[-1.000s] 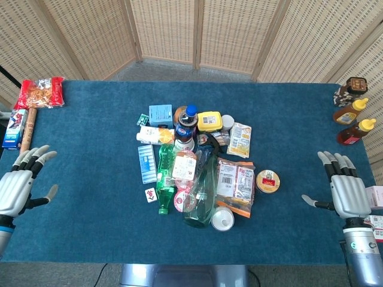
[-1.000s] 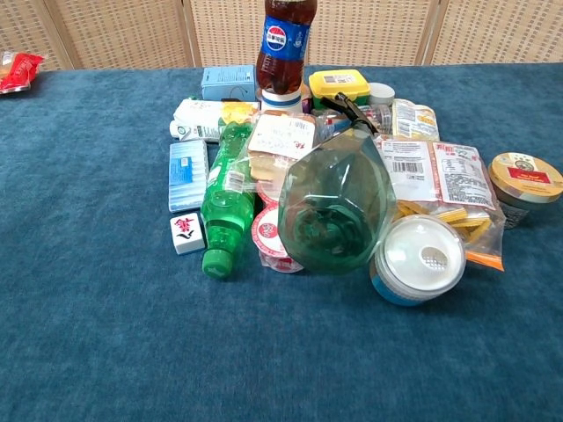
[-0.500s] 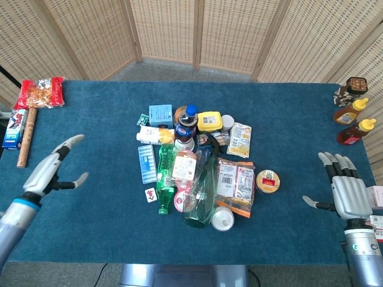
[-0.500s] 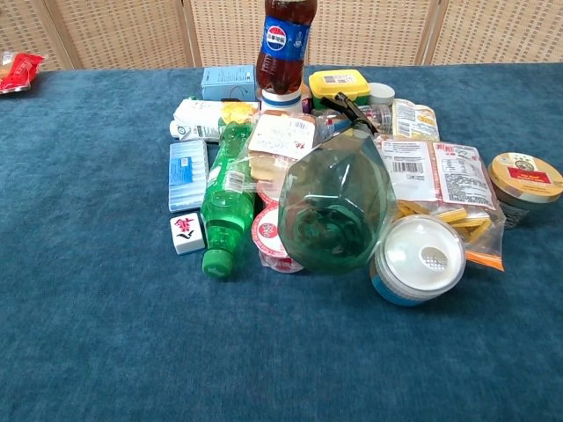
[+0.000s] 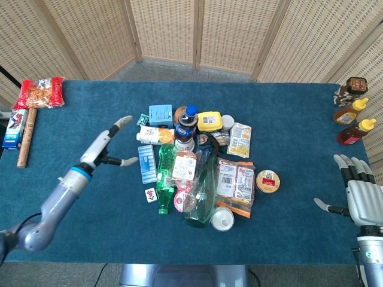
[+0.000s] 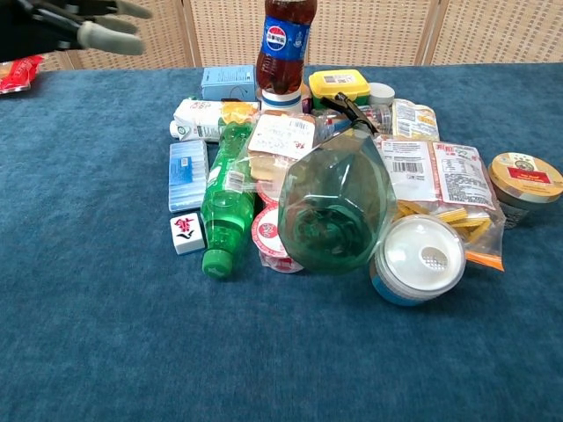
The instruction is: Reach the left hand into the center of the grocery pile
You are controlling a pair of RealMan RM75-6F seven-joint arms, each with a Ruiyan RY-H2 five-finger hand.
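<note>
Grocery pile (image 5: 197,167) lay at the middle of the blue surface (image 5: 90,221), well apart from every edge. Over the preceding second the left hand (image 5: 109,145) had travelled from the left edge of the surface to a position just beside the pile's left flank, near the pale blue packet (image 5: 146,162); its fingers were spread and held nothing, and in the chest view only its fingertips (image 6: 110,37) entered at the upper left. The reach was therefore judged under way but incomplete, since the hand had not crossed onto the pile's centre, where the large green bottle (image 6: 336,207) lay on its side. The right hand (image 5: 362,200) had drawn slightly toward the right edge, its fingers also spread and empty.

Counted items: one upright cola bottle (image 6: 283,46), one small green bottle (image 6: 225,204) lying flat, one white-lidded tub (image 6: 416,260), one round tin (image 5: 267,180), one mahjong tile (image 6: 186,232). Three sauce bottles (image 5: 353,119) stood at the far right corner, and one red snack bag (image 5: 39,91) lay at the far left corner.
</note>
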